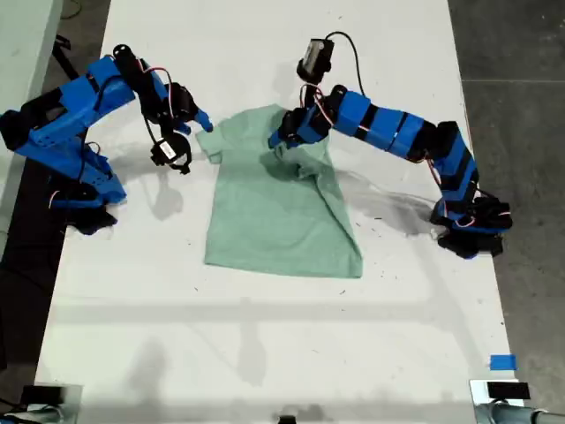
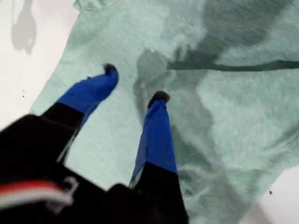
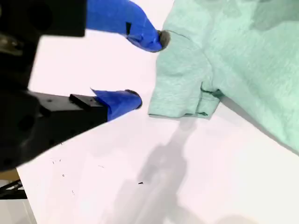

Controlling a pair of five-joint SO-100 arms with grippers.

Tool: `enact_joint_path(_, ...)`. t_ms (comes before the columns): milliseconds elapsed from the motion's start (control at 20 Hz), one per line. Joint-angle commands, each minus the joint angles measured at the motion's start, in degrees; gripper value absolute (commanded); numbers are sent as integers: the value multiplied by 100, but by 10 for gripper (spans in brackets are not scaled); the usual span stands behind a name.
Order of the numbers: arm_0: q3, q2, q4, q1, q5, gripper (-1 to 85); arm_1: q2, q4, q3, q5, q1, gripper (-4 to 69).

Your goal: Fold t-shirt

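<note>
The pale mint-green t-shirt [image 1: 274, 212] lies on the white table [image 1: 265, 336], neck toward the far edge. Its side at the exterior view's right is folded inward along a slanted crease. My first gripper [image 1: 284, 134] [image 2: 134, 84] hovers over the upper chest near the collar. It is open, both black-tipped fingers [image 2: 158, 98] spread above rumpled cloth, holding nothing. My second gripper [image 1: 203, 124] [image 3: 148, 70] stands open beside the sleeve [image 3: 180, 88] at the exterior view's left. One fingertip [image 3: 161, 39] hovers above the sleeve's edge and the other is over bare table.
A blue tape mark [image 1: 501, 362] sits near the table's front corner at the exterior view's right. The arm bases [image 1: 84, 190] [image 1: 468, 225] stand at the two side edges. Dark floor [image 1: 521, 88] lies beyond the table at the exterior view's right.
</note>
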Motion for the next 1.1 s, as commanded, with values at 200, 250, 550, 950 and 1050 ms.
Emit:
enact_joint_path(200, -35, 53, -176, 70, 0, 204, 1749, 1397, -431, -246, 88, 225)
enact_joint_path(250, -35, 9, -202, 79, 0, 206, 1942, 1573, -360, -255, 132, 220)
enact_joint_path(550, -44, -914, -633, -220, 70, 222, 2689, 2197, 334, -255, 149, 162)
enact_joint_path(950, -123, -2479, -1283, -1107, 536, 239, 3015, 2232, 870, -220, -202, 159)
enact_joint_path(1050, -334, -2900, -1318, -1248, 606, 240, 3085, 2232, 932, -211, -255, 159)
